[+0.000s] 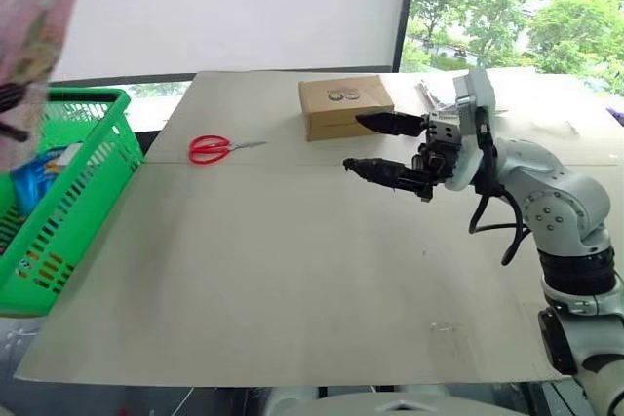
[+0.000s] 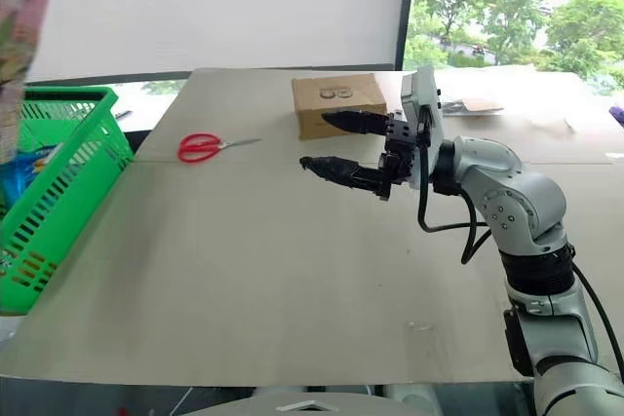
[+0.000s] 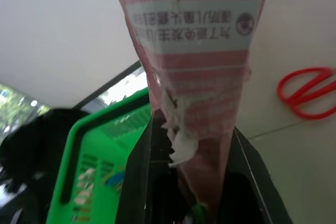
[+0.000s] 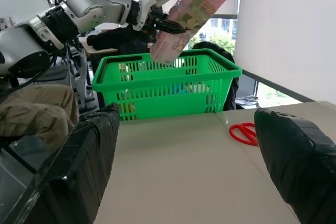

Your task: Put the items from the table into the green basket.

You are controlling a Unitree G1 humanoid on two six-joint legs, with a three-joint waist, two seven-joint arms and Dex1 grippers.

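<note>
Right wrist view: left gripper (image 4: 167, 24) clamps foil packet (image 4: 197, 11) above green basket; right gripper (image 1: 375, 146) gapes.

My right arm (image 2: 507, 207) is silver-grey with black joint bands, black cables looping beside its white wrist, black fingers (image 2: 336, 170)

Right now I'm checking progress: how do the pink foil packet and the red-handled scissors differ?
The long pink-and-silver foil packet is clamped in the left gripper above the green basket; the red-handled scissors lie flat, ungripped, on the beige table. Neither is in the basket.
</note>
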